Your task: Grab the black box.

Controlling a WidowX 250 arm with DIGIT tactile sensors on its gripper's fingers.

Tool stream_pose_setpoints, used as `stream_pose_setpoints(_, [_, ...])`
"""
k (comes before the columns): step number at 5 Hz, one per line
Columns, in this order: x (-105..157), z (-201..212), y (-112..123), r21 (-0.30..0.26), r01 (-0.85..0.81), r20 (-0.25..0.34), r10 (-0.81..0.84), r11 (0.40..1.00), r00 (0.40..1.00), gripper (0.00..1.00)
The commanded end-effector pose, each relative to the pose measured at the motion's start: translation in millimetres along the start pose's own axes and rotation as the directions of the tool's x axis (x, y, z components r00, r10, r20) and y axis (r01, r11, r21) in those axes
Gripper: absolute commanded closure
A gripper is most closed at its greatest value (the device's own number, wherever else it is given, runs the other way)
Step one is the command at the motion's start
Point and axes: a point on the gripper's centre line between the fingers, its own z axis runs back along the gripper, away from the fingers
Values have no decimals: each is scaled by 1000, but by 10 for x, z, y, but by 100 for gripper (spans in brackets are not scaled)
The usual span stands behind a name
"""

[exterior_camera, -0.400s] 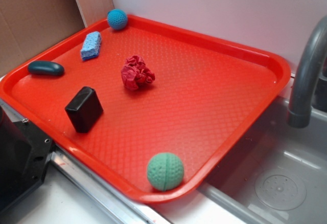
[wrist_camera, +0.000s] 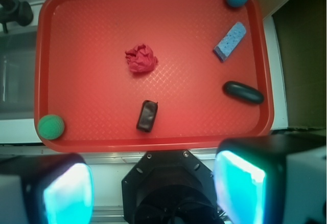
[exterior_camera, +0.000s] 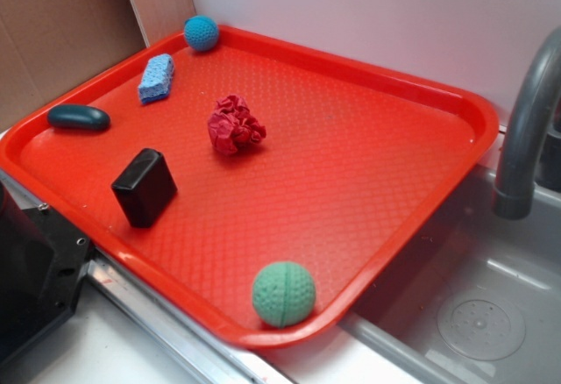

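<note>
The red tray point(exterior_camera: 412, 95) filled most of both views, beside a sink point(exterior_camera: 491, 314) with a gray faucet point(exterior_camera: 526, 130). The gripper point(wrist_camera: 153, 191) hung high above the tray's near edge, its fingers point(wrist_camera: 240, 183) spread wide and holding nothing. The black box point(exterior_camera: 145, 187) lay alone near that edge, apart from the crumpled red cloth point(exterior_camera: 235, 125), green ball point(exterior_camera: 283, 294), blue sponge point(exterior_camera: 157, 78), teal pebble point(exterior_camera: 79, 117) and blue ball point(exterior_camera: 201, 32).

The gripper point(wrist_camera: 153, 188) hangs high, looking straight down, with its jaws spread wide apart and nothing between them. In the wrist view its two fingers point(wrist_camera: 66, 193) fill the bottom corners of the picture, their inner pads glowing teal, and the robot's black base shows between them. The exterior view shows only a dark part of the robot at the lower left edge.
</note>
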Motion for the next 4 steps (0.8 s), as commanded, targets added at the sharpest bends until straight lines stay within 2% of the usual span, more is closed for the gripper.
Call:
stream_pose_setpoints(1, [132, -871, -205, -116, -275, -4, 276, 955, 961, 0])
stream_pose_setpoints(2, [178, -1244, -255, -88, -332, -24, 331, 939, 943, 0])
stream_pose_setpoints(3, [130, -1534, -243, -19, -302, -95, 299, 953, 949, 0])
stream_pose_setpoints(4, [-29, -1774, -93, 69, -276, -150, 284, 959, 947, 0])
